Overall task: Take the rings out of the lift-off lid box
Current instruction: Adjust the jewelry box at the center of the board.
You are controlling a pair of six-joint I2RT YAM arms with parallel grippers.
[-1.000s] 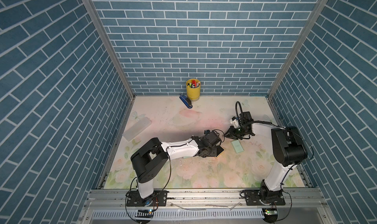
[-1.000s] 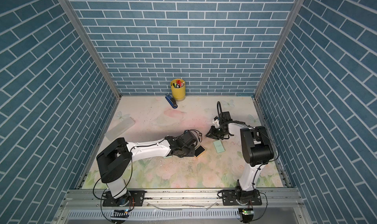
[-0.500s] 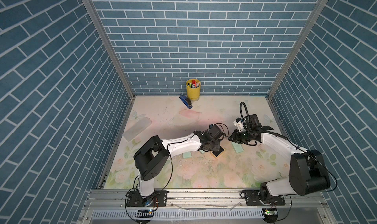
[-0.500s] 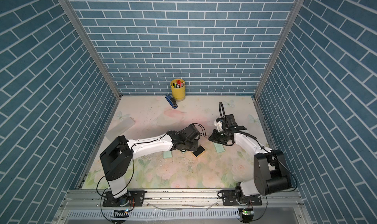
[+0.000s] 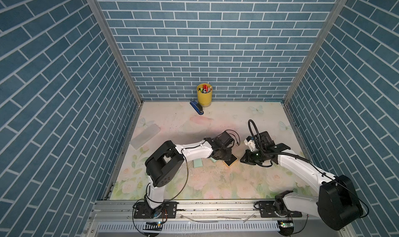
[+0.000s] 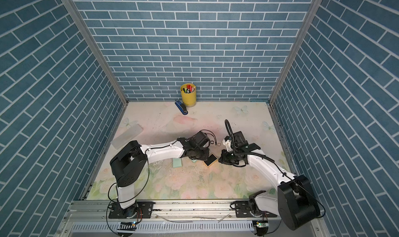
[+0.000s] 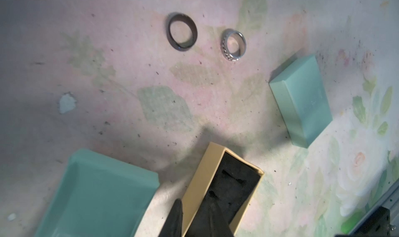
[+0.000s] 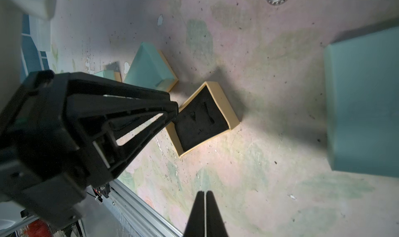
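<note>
Both sets of jaws are closed. Our left jaws pinch one wall of the little tan box [image 7: 205, 173]. One of their fingers [image 7: 176, 218] sits outside that wall, and the other sits inside, on the black foam [image 7: 235, 182]. Our right jaws are shut tight with nothing in them. Their two fingers [image 8: 197, 216] press flat together over the counter [image 5: 216, 182]. In both top views the right jaws hang just beside the tan box, at its 3 o'clock.

Out of the box and flat on the counter lie a black ring [image 7: 182, 47] and a silver ring [image 7: 231, 56]. They are side by side but not touching. The silver ring has tiny bumps along one side. The two sit near the tan box, at about its 12 o'clock.

A green lid [image 7: 300, 100] lies top up on the counter, apart from the tan box. A green tray [image 7: 97, 195] lies open side up just beside the tan box. In both top views a green box [image 5: 198, 163] rests at the tan box's 9 o'clock.

Far back, at the counter's 12 o'clock, stands a yellow cup [image 5: 204, 95] full of pens. A blue stapler [image 5: 197, 107] lies just beside the cup, at its 8 o'clock. A clear block [image 5: 145, 135] lies near the counter's 10 o'clock edge.
</note>
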